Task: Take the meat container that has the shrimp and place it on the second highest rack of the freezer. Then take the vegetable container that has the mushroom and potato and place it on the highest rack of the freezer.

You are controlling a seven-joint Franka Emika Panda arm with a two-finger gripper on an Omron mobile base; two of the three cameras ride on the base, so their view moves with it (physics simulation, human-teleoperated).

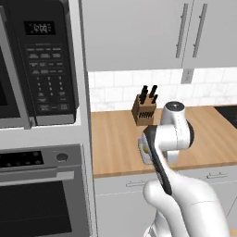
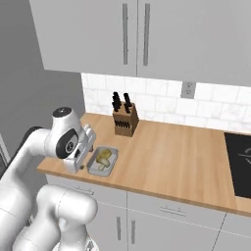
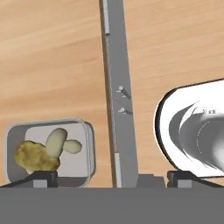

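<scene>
The small shallow grey rectangular tray [image 2: 103, 162] holding a yellow-brown potato [image 3: 35, 156] and a pale mushroom [image 3: 61, 143] rests near the front edge of the light wooden tabletop [image 2: 171, 162]. The robot's two-finger hand [image 3: 113, 177] hovers just above it with its jaws spread wide, holding nothing. A wooden knife block [image 2: 124, 120] stands farther back by the tiled wall.

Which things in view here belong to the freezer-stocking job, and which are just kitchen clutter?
Job:
vegetable container, holding the potato and the mushroom
hand, open above it

Clutter:
knife block
microwave
oven
stovetop
</scene>
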